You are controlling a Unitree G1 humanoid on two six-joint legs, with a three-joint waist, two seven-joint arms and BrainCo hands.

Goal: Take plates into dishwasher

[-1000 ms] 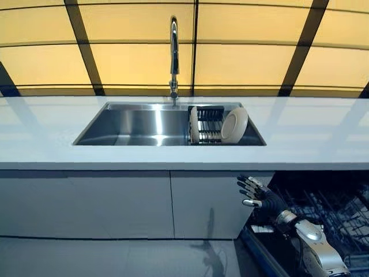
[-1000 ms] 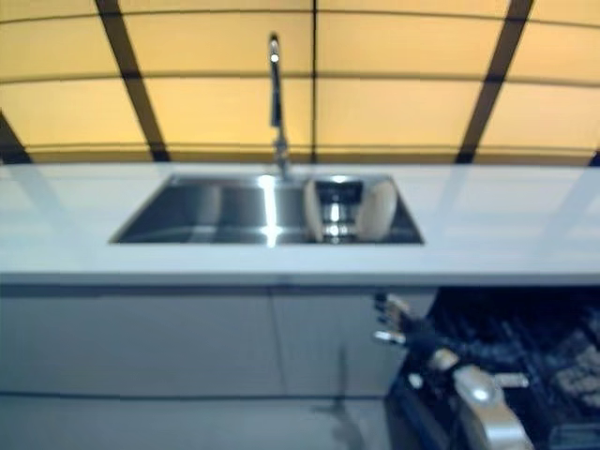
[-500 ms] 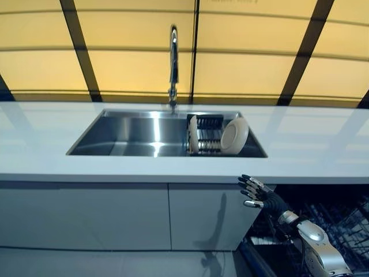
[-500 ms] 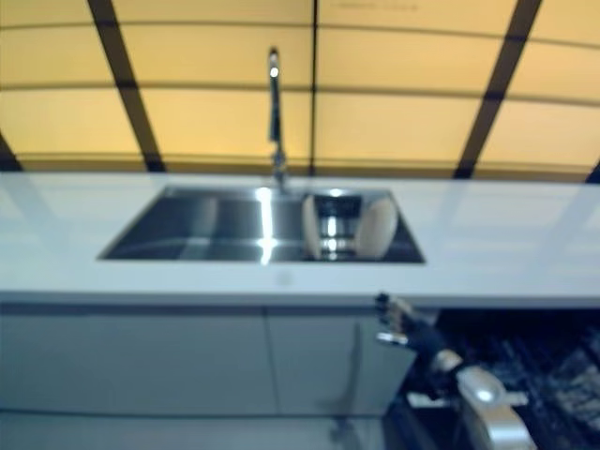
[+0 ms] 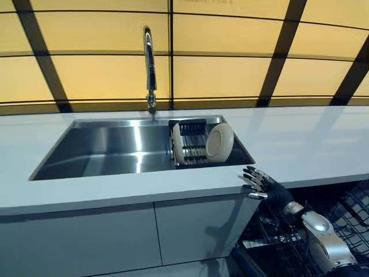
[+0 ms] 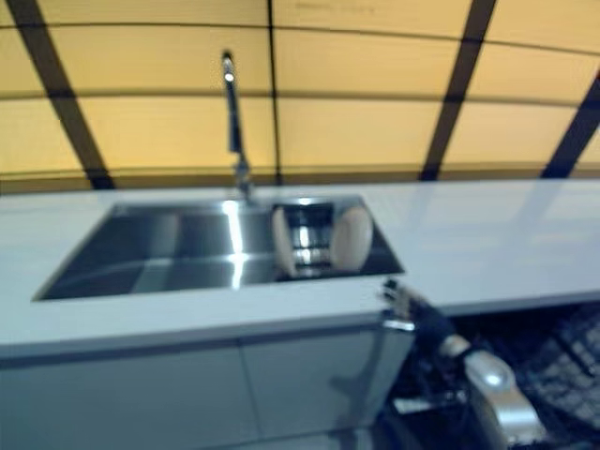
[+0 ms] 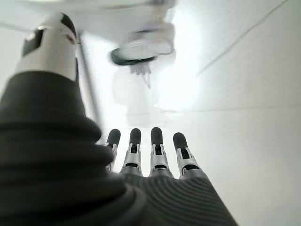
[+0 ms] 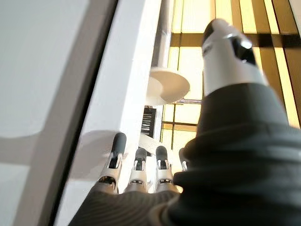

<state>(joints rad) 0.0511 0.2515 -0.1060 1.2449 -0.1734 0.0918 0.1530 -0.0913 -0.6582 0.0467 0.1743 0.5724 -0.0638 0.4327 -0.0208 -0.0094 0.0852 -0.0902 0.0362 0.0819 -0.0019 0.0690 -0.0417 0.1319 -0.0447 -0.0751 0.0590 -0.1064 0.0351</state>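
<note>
Two cream plates stand on edge in a metal rack at the right end of the steel sink: a round one facing me and one seen edge-on. My right hand is open and empty, fingers spread, at the counter's front edge just right of the sink, below and in front of the plates. The right wrist view shows its straight fingers by the counter edge and a plate beyond. My left hand shows only in its wrist view, open and empty, over a pale floor.
The white counter runs left and right of the sink, with a tall tap behind it. The open dishwasher with its dark wire rack is under the counter at the lower right. Grey cabinet doors are below the sink.
My right hand has stayed at about the same height, near the counter's front edge. The camera has shifted, so the sink sits further left and lower.
</note>
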